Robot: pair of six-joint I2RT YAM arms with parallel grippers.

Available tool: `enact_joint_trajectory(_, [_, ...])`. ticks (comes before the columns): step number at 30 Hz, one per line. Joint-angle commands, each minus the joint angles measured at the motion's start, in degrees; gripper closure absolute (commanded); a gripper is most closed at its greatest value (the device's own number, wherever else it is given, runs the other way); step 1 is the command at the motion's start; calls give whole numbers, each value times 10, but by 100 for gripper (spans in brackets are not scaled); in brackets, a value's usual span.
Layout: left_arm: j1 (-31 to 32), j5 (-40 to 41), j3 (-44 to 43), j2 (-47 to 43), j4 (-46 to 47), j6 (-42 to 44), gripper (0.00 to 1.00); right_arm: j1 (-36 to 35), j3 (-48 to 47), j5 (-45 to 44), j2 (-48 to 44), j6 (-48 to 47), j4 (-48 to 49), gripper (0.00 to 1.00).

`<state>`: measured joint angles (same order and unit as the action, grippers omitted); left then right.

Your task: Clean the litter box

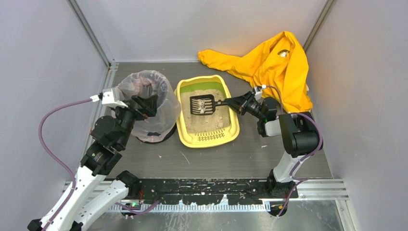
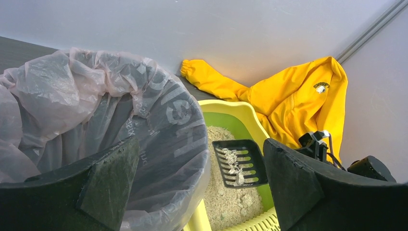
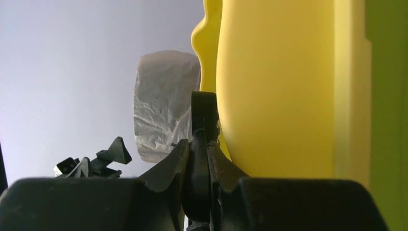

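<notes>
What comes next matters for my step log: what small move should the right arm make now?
Probably carry the scoop leftward, held level, toward the lined bin. The right gripper is shut on its handle, pale clumps lie on its slots above the litter box, and the left gripper stands open over the bin.

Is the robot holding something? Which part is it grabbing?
Yes. The right gripper holds the black scoop by the end of its handle, over the litter box. The left gripper is open and holds nothing.
</notes>
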<state>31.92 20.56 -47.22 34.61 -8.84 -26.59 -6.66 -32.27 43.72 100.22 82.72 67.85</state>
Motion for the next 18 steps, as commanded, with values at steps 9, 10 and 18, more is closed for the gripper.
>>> enact_joint_trajectory(9, [1, -4, -5, -11, 14, -5, 0, 0, -4, -5, -48, -21, 6, 99])
enact_joint_trajectory(10, [1, -4, -4, -12, 11, -6, 0, 14, -2, -5, -55, -21, 0, 99])
enact_joint_trajectory(18, [2, 6, -1, -22, 7, -4, 0, -5, -19, -8, -97, -89, -103, 99])
